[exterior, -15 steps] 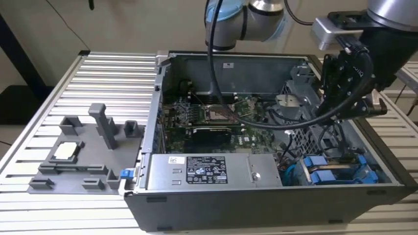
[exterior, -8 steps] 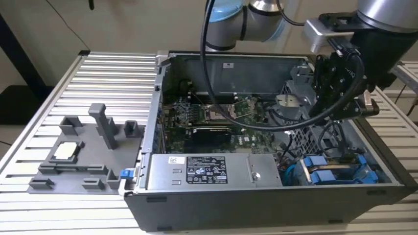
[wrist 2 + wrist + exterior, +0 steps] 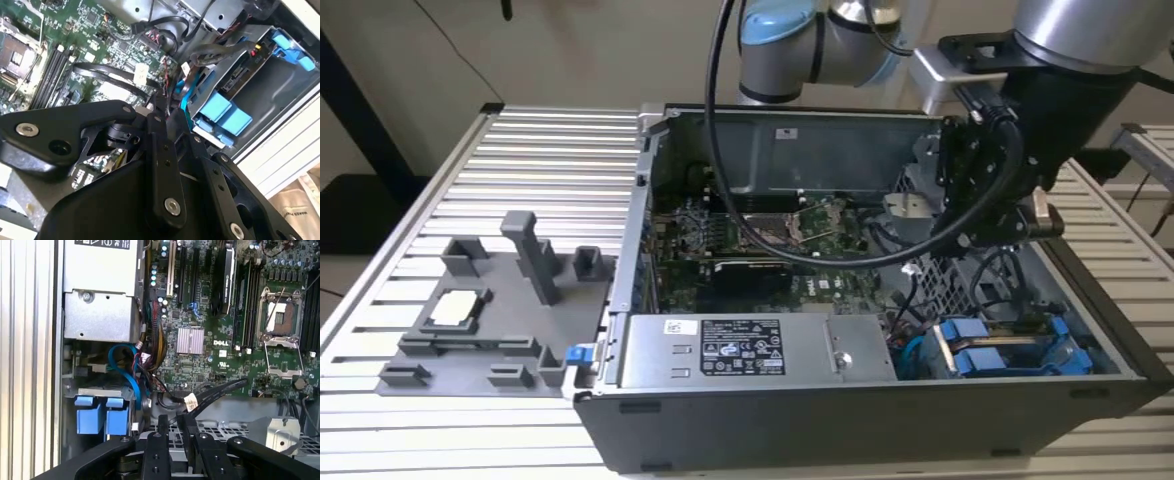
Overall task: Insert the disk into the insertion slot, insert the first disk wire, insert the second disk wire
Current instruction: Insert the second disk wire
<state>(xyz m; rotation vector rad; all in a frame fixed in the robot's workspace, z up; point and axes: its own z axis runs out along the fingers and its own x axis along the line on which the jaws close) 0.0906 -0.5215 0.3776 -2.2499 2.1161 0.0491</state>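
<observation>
**Figure. Disk seated in its bay; wiring stage in hand**

At the exterior view's left, a grey moulded fixture [image 3: 480, 330] lay on the slatted table [image 3: 547, 150], well apart from the work. In the centre stood the open computer case [image 3: 854, 420]. The power supply [image 3: 740, 350] ran along its near wall, with the motherboard [image 3: 761, 240] behind it.

At the exterior view's right, just beside the power supply, the disk [image 3: 983, 361] sat inside the insertion slot [image 3: 102, 391]. Its blue carrier tabs showed at the bay's mouth, so the first step was judged complete.

Above and behind the disk, the arm [image 3: 1081, 40] reached down into the case. In the first wrist view the gripper [image 3: 173, 419] hung over the perforated cage [image 3: 235, 432], near the disk but not touching it. Its jaws were drawn almost together. A black wire [image 3: 220, 391] bearing a white tag ran from over the motherboard down to their tips. In both wrist views the wire ran on behind them to the cable bundle, so the gripper was judged to be holding nothing yet. Which of the two disk wires this was could not be told.

A blue cable [image 3: 134, 385] and a grey cable [image 3: 220, 48] ran toward the disk's end, but whether either was plugged in was hidden. Wiring was thus judged to be in hand and was not shown as finished.
</observation>
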